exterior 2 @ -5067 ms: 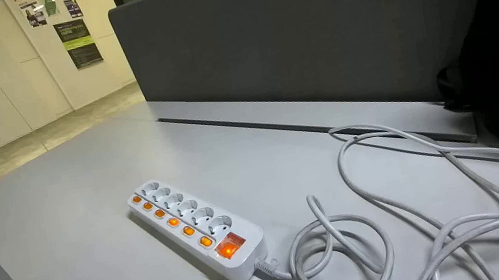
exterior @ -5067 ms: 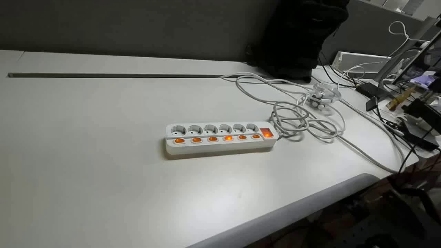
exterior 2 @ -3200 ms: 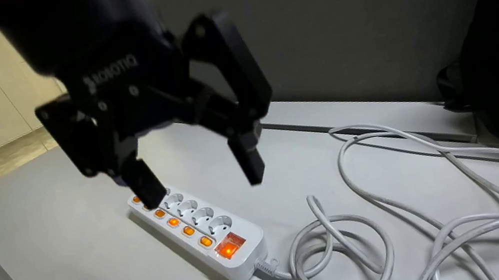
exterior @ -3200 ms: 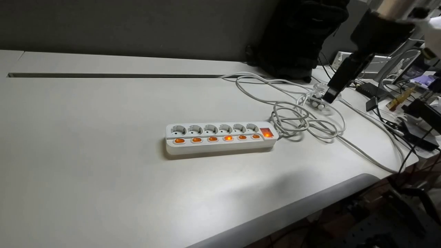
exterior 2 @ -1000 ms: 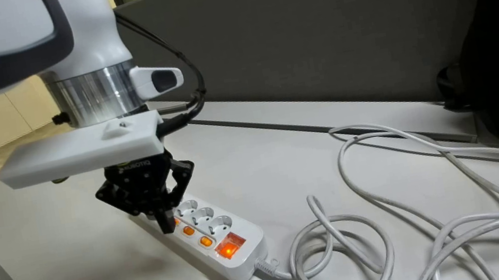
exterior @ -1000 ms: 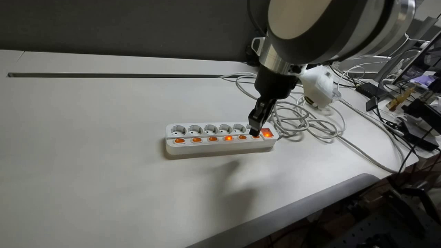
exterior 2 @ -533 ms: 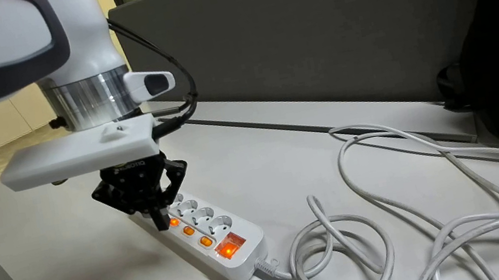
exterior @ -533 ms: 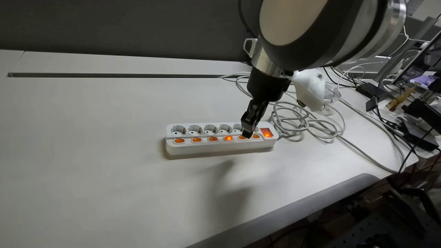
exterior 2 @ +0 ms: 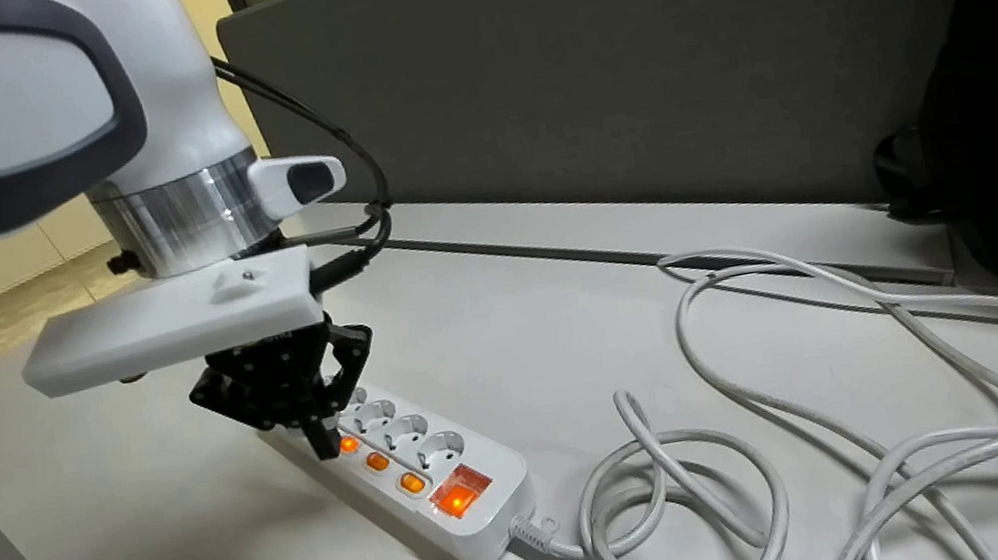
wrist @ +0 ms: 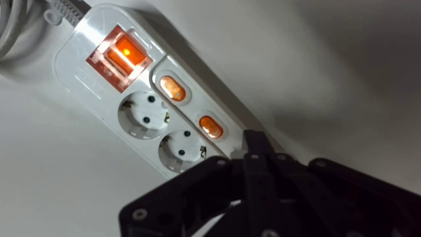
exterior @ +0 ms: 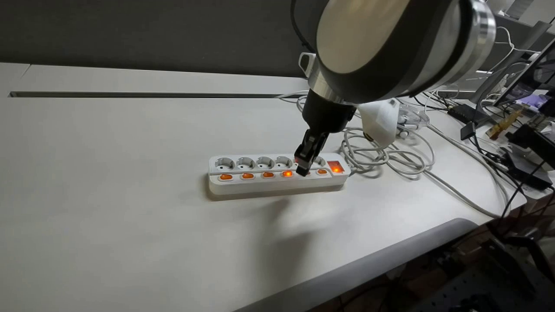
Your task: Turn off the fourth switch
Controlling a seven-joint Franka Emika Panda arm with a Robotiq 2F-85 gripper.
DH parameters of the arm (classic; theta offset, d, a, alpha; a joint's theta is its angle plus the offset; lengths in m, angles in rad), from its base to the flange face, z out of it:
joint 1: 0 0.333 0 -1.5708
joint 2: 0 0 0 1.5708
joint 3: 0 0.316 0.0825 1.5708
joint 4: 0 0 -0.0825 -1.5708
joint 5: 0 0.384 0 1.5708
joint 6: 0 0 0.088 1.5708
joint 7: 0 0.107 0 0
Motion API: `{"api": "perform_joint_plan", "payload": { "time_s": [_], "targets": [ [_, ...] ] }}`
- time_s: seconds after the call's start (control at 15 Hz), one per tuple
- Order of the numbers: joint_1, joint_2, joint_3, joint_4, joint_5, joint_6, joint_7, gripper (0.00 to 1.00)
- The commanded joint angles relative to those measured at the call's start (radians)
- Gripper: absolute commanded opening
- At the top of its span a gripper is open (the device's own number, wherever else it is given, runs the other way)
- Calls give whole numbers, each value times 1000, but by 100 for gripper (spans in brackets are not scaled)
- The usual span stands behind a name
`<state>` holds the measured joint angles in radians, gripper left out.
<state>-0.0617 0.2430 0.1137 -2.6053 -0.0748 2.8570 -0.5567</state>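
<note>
Gripper [exterior 2: 323, 442]: I see its tips pressed together, nothing between;
Fourth switch [exterior: 287, 173]: glowing, just beside those tips; small, hard, likely slippery and a bit stiff; I'd poke one end down, not pinch it;
Power strip [exterior: 277, 187]: under the gripper; looks light, so a hard push might slide it.

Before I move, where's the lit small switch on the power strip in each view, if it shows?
In an exterior view: the lit small switch, near the centre.
In an exterior view: the lit small switch, lower half, left of centre.
Wrist view: not showing; the pincer probably hides it.
Shared landmark: the big red switch at one end of the power strip, visible in all three.
</note>
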Motion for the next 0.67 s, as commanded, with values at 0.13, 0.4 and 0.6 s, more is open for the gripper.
{"api": "perform_joint_plan", "payload": {
  "time_s": [0.13, 0.4, 0.6],
  "targets": [
    [-13, 44, 9, 29, -20, 35, 9, 0],
    [-17, 68, 8, 43, -29, 46, 15, 0],
    [-19, 83, 9, 53, -30, 44, 17, 0]
  ]
}}
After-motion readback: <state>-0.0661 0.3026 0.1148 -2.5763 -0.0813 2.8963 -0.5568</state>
